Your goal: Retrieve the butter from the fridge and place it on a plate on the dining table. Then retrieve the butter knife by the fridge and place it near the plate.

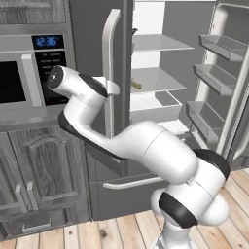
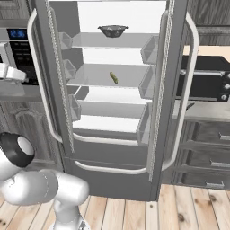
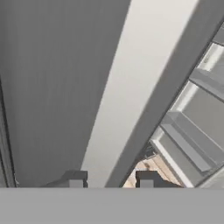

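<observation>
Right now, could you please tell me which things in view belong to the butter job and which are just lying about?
Belongs to the job:
- fridge, doors open
- butter, on a middle shelf
- pincer, tips either side of the pale left door handle

Just lying about:
- dark bowl on the top shelf
- microwave
- wooden cabinets

My gripper [image 3: 111,180] sits tight against the left fridge [image 2: 112,148] door's handle [image 1: 110,73]. At 2 o'clock both doors stand wide, leaving a clear gap onto the middle shelf [image 2: 105,76]; 1 column of door bins shows beside it.
</observation>
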